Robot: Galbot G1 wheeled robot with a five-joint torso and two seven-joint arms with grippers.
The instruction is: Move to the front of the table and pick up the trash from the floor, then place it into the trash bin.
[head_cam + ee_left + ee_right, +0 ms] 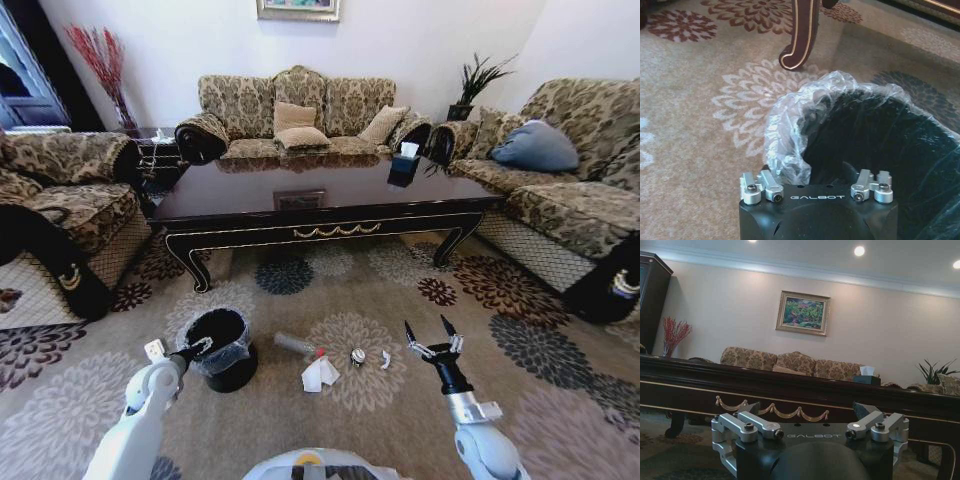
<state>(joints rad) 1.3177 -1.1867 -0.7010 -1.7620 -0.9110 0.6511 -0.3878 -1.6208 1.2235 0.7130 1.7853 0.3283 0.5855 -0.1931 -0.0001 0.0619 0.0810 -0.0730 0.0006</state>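
Head view, facing the table [330,205] across the patterned carpet. The trash lies on the floor between my two arms: a clear bottle [297,346] with its long axis running from the trash bin [220,345] toward my right, red cap at the near end; a crumpled white paper [320,374] just beside the cap; a small silvery piece [358,356] next to it. My right gripper [432,336] hovers to the right of this litter, fingers spread wide and empty, pointed toward the table's apron. My left gripper [190,351] sits at the bin's rim; its fingers are open. By my judgement the right arm is nearer the silvery piece, and the litter lies to its left and slightly lower.
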